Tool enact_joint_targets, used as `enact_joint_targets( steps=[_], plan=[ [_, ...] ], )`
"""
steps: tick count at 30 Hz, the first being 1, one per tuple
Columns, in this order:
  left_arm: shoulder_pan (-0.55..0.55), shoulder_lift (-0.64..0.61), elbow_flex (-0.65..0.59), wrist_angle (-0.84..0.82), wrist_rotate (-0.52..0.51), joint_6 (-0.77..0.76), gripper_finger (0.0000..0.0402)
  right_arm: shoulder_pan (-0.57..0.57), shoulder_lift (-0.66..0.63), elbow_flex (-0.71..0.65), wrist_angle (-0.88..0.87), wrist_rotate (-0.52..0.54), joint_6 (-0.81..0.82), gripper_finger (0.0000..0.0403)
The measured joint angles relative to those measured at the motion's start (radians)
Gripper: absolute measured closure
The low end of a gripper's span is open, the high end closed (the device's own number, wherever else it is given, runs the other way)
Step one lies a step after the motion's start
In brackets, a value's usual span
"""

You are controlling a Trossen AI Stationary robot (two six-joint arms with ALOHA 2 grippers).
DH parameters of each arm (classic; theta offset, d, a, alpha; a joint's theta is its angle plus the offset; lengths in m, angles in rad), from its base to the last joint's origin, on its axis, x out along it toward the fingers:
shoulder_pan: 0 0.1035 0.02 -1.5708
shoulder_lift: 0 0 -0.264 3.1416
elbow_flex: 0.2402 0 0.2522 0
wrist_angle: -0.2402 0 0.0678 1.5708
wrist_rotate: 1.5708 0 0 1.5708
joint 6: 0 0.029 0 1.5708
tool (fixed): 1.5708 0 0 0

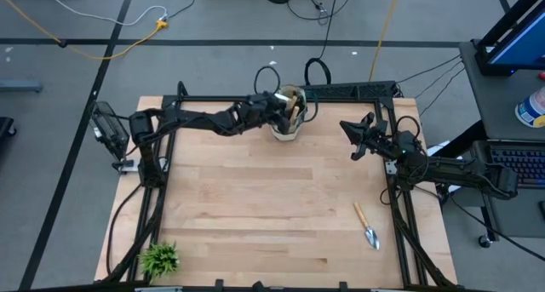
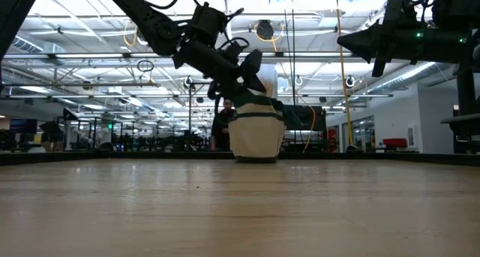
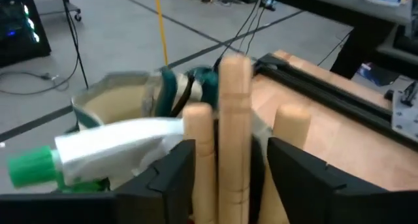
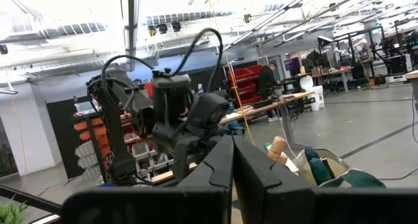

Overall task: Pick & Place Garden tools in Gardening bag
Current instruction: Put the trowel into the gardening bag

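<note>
The beige gardening bag (image 1: 288, 127) stands upright on its base at the table's far edge (image 2: 256, 133). Wooden tool handles (image 3: 290, 126) and a white bottle with a green tip (image 3: 111, 144) stick out of its mouth. My left gripper (image 3: 228, 149) reaches over the bag's top (image 1: 279, 105), open. One upright wooden handle (image 3: 235, 100) stands between its fingers, with a gap showing beside it. A wooden-handled trowel (image 1: 367, 226) lies flat near the table's right edge. My right gripper (image 4: 232, 165) waits shut, raised at the right (image 1: 347, 128).
A small spiky green plant (image 1: 160, 258) sits at the table's near left corner. A black frame (image 1: 358, 91) runs along the far edge behind the bag and down both sides. The middle of the wooden table top (image 1: 272, 198) is bare.
</note>
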Motion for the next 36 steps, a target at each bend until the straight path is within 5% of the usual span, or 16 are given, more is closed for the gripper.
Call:
enact_joint_targets(
  steps=[12,23,36],
  plan=[
    [-0.005,-0.182,0.0,-0.228,-0.017,0.077,0.0161,0.0,0.0,0.0,-0.022,-0.018,0.0,0.0403],
    [-0.056,-0.361,0.0,-0.575,-0.015,0.006,0.016,0.028,0.0,0.0,-0.257,-0.372,0.001,0.0403],
    [-0.143,-0.483,0.0,-0.723,-0.017,-0.057,0.016,0.228,0.0,0.001,-0.294,-0.295,0.053,0.0403]
  ],
)
